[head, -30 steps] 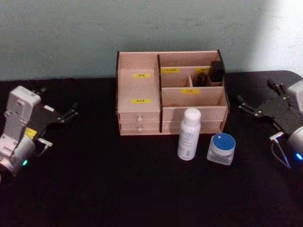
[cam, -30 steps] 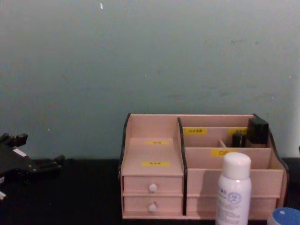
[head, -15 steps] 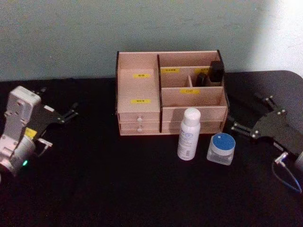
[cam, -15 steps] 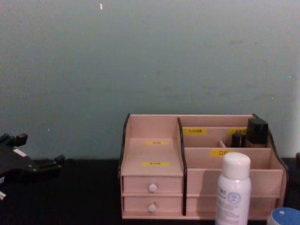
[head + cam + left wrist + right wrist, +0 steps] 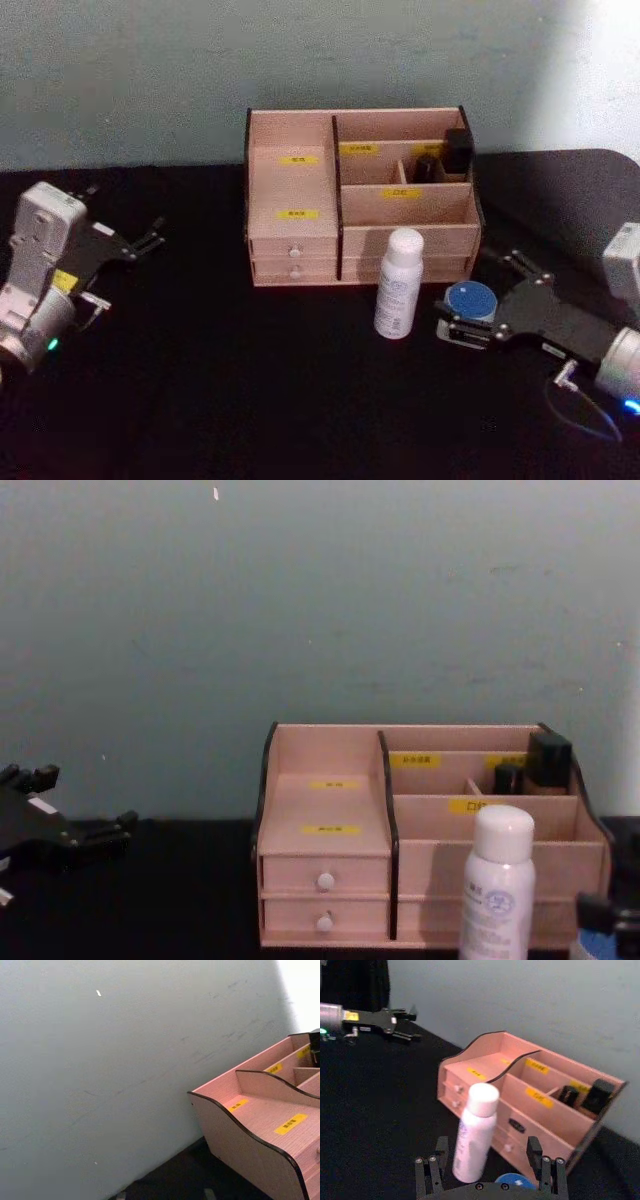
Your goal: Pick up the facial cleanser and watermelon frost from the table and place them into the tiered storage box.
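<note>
The white bottle, the facial cleanser (image 5: 399,283), stands upright in front of the tiered storage box (image 5: 296,180). Just to its right sits the small clear jar with a blue lid, the watermelon frost (image 5: 469,299). My right gripper (image 5: 478,297) is open and low over the table, one finger on each side of the jar without closing on it. In the right wrist view the blue lid (image 5: 513,1180) lies between the fingers (image 5: 433,1170), with the bottle (image 5: 472,1135) just ahead. My left gripper (image 5: 148,240) stays open at the far left, away from everything.
Two dark items (image 5: 455,150) stand in the box's back right compartment. The black tabletop (image 5: 220,380) stretches wide in front and to the left. A grey-green wall (image 5: 320,600) rises right behind the box. A blue cable (image 5: 580,415) loops under my right wrist.
My right gripper has swung from the far right edge down and leftward, and its open fingers now straddle the blue-lidded jar. The left arm, bottle and jar have stayed put.
</note>
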Robot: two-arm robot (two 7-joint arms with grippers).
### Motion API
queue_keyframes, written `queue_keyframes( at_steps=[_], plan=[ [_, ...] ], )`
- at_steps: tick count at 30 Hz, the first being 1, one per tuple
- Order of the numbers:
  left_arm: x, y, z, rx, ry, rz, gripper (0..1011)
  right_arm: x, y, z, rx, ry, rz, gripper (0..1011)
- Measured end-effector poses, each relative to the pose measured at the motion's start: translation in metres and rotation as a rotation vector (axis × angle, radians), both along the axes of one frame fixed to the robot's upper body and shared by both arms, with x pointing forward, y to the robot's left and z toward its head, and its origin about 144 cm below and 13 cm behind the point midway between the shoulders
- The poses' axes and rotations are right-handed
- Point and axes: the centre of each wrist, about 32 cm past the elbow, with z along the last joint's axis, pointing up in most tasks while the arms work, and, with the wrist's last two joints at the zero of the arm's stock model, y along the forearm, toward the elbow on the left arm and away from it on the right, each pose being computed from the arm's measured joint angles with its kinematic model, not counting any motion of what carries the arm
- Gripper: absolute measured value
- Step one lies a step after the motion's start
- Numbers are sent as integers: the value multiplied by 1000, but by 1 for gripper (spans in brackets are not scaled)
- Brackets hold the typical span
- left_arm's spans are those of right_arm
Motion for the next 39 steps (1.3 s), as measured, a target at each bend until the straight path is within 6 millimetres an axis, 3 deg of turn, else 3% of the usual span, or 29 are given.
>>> queue_keyframes(
  at_steps=[23,39],
  plan=[
    [0,0,0,0,0,0,1001,48,24,-23,43,113,81,1000],
    [0,0,0,0,0,0,1001,61,31,-28,60,127,78,1000]
  ],
)
